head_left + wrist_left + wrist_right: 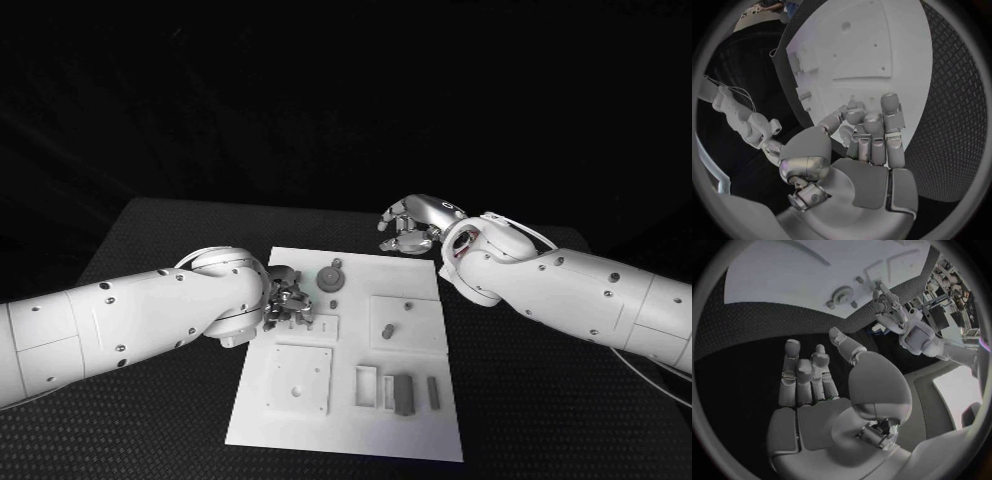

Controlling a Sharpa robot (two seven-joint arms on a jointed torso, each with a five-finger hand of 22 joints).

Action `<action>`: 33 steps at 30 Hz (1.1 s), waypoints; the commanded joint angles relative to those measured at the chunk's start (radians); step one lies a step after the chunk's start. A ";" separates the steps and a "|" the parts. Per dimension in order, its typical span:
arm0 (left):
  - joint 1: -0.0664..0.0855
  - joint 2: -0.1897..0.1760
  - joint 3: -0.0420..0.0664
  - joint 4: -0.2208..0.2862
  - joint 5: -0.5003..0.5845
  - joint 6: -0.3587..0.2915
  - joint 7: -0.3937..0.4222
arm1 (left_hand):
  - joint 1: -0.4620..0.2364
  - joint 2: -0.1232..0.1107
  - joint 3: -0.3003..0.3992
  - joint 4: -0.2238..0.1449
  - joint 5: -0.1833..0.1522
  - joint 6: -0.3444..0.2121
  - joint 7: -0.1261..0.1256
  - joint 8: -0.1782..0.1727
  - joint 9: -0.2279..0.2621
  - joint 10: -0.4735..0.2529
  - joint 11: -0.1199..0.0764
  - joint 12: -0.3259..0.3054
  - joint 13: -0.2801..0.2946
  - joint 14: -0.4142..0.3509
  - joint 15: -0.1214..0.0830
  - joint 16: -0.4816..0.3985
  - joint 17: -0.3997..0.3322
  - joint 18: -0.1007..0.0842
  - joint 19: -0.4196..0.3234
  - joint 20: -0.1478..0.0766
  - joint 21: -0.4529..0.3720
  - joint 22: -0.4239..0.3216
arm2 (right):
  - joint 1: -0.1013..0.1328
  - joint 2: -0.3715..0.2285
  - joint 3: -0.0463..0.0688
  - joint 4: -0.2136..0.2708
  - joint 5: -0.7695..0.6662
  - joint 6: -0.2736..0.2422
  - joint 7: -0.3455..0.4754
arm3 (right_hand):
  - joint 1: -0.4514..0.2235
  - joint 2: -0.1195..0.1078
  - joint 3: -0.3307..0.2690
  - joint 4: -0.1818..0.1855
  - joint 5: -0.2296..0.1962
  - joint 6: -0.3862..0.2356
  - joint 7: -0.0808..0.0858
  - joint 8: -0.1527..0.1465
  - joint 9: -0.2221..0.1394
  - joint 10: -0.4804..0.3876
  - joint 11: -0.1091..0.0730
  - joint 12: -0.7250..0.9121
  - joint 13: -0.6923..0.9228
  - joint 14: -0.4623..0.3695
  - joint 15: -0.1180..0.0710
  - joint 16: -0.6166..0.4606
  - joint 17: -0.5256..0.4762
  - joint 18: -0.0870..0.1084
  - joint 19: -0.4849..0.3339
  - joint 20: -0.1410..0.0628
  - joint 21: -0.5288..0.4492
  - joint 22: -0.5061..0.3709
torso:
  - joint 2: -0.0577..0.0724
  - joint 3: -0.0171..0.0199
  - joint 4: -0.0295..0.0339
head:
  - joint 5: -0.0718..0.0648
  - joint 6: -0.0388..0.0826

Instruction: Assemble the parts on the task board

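Task board [296, 430]: laid mid-table, grey parts spread across it for reach. Gear part [333, 275]: set near its far edge. Left robot hand [289, 303]: held over the near-left of the gear, fingers curled; contents cannot be told. Right robot hand [415, 222]: kept beyond the far edge, empty, fingers apart, presumably waiting.

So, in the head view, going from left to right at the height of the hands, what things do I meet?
left hand → gear-shaped part → right hand
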 commanded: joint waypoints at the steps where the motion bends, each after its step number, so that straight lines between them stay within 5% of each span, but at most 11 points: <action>1: -0.004 0.003 -0.002 0.001 -0.015 0.014 0.001 | 0.007 0.002 0.005 0.001 -0.003 0.154 -0.057 0.004 0.002 -0.012 -0.019 0.004 -0.002 0.022 -0.039 0.004 -0.002 0.008 0.019 -0.022 -0.006 0.001 | 0.000 0.000 0.001 0.000 -0.003 0.009 0.008 | 0.007 0.003 -0.001 -0.003 0.000 -0.002 0.007 0.004 0.001 -0.004 -0.003 -0.004 -0.002 0.002 -0.007 -0.005 -0.001 0.008 -0.006 0.001 -0.005 0.014 | 0.000 0.0001 -0.0001 | 0.000 -0.001; 33: -0.008 -0.005 -0.002 0.012 -0.023 0.031 -0.003 | 0.008 0.002 0.007 0.000 -0.001 0.159 -0.058 -0.001 0.005 -0.009 -0.020 0.005 -0.006 0.024 -0.039 0.010 -0.012 0.007 0.022 -0.022 -0.008 0.003 | 0.000 0.001 0.001 -0.001 -0.003 0.013 0.008 | 0.009 0.005 -0.003 -0.004 0.000 -0.002 0.007 0.004 0.001 -0.005 -0.004 -0.004 -0.002 0.002 -0.007 -0.005 -0.001 0.008 -0.006 0.001 -0.005 0.014 | 0.000 0.0000 0.0002 | -0.002 -0.011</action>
